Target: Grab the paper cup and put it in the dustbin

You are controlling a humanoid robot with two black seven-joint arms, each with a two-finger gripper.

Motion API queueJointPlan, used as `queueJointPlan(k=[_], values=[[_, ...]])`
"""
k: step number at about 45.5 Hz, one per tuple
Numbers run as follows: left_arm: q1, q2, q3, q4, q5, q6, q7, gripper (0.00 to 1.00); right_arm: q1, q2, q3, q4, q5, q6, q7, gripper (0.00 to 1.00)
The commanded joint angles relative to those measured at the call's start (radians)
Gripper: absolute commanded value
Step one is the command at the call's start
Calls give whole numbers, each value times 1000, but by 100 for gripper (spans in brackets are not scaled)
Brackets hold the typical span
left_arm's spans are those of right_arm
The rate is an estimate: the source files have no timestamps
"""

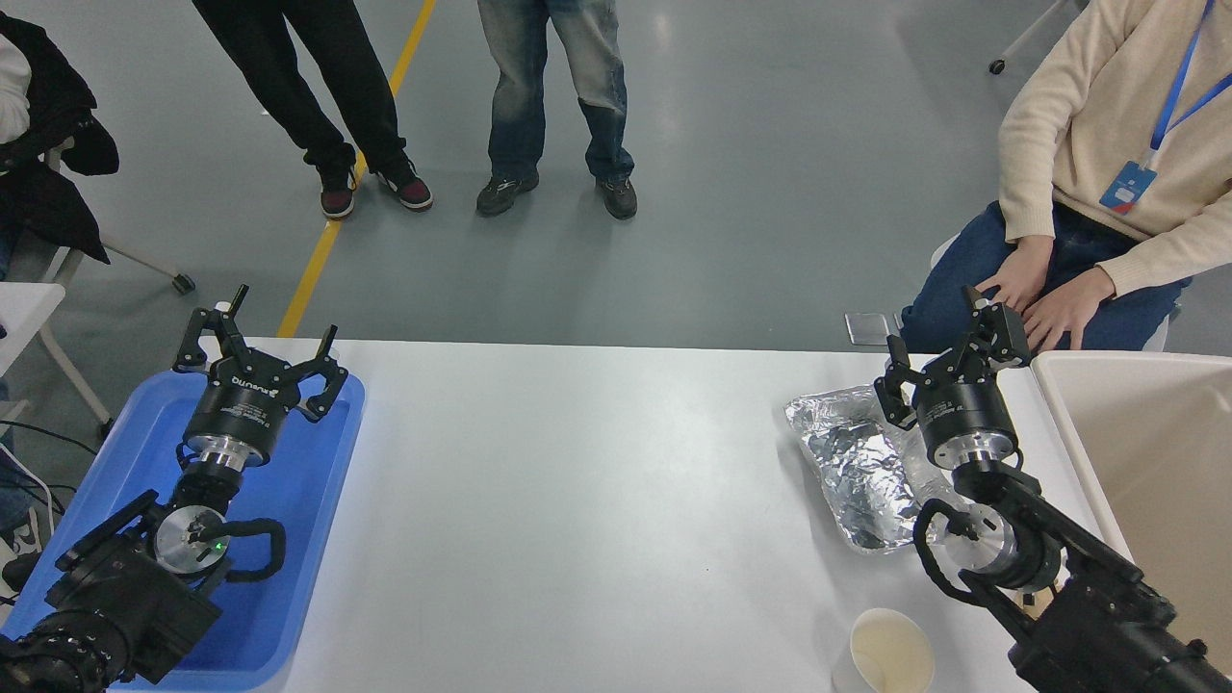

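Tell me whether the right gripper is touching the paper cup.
Apart. The head view shows the right gripper open, up by the foil tray, while the paper cup sits at the table's near edge.

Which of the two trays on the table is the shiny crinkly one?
The silver foil tray, under the right gripper. The blue tray beneath the left gripper is smooth plastic.
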State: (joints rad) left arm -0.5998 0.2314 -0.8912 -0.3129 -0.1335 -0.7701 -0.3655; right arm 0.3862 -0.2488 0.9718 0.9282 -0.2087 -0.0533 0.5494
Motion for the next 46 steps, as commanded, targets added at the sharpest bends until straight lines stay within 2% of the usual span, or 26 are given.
queueJointPlan(k=[1,34,46], values=[[0,-1,0,0,2,0,0,100,-1,-3,-2,-8,0,0,0,100],[0,0,0,0,0,0,0,100,-1,-7,-4,-12,0,0,-2,100],[0,-1,0,0,0,0,0,100,31,-82,-80,-9,17,0,-3,100]])
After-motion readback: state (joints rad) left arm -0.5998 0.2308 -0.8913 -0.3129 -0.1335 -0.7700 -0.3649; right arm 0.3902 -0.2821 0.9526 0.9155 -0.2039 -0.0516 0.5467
